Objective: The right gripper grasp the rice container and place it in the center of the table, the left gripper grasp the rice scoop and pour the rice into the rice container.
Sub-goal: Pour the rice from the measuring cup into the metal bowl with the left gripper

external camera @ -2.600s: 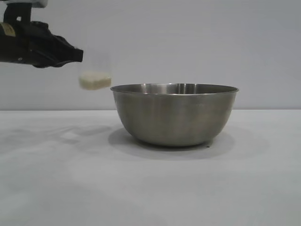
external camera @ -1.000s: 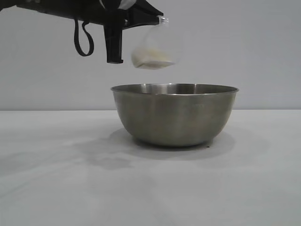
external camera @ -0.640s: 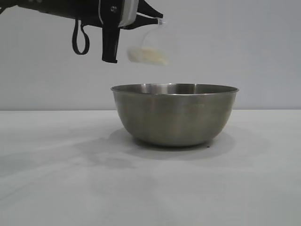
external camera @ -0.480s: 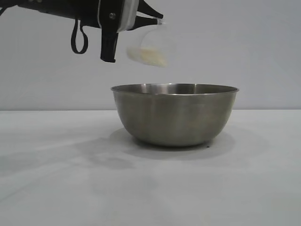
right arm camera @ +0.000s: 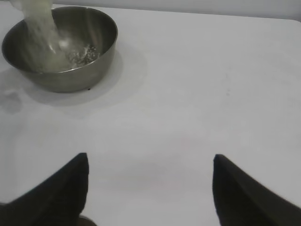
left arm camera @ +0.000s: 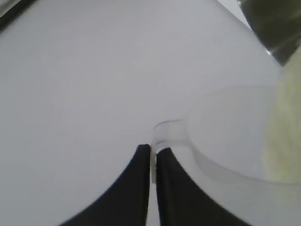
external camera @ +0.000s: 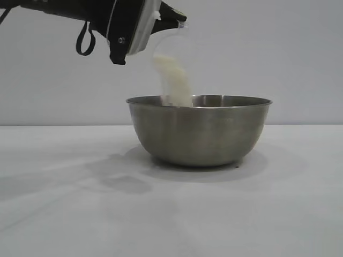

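I read this as a bare test setup in a lab or robotics studio, not a kitchen. The worktop (external camera: 80,214) I'm working over is a plain white matte surface, and behind it stands a blank pale wall (external camera: 268,53) with no cupboards, tiles or appliances. The only kitchen things are a steel bowl (external camera: 199,131) and a clear plastic scoop (external camera: 174,40) spilling rice (external camera: 174,80), staged alone in the middle. The black robot arm (external camera: 91,16) with its looped cable (external camera: 83,43) reaching in from the side confirms it.
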You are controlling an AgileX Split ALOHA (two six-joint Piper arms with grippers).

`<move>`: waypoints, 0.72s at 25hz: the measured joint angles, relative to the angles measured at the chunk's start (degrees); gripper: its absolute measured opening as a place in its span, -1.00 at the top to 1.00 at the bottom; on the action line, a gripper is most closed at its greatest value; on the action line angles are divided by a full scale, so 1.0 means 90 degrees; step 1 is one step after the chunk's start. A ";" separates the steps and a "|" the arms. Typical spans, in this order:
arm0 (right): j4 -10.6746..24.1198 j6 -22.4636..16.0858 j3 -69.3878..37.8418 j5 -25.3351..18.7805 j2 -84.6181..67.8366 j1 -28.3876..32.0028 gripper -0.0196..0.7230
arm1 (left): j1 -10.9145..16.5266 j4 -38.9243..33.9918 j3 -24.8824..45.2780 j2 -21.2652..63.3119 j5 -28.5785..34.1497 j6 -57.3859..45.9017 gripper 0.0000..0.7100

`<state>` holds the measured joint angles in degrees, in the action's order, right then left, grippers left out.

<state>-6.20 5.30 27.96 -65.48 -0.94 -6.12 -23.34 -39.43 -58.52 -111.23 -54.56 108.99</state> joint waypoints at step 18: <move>-0.0040 0.0000 0.0000 0.0000 0.0000 0.0000 -0.35 | -0.0119 -0.0859 0.0000 0.0000 -0.0106 0.1270 1.00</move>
<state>-6.56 5.30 27.96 -65.48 -0.94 -6.12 -24.42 -47.16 -58.52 -111.23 -55.51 120.42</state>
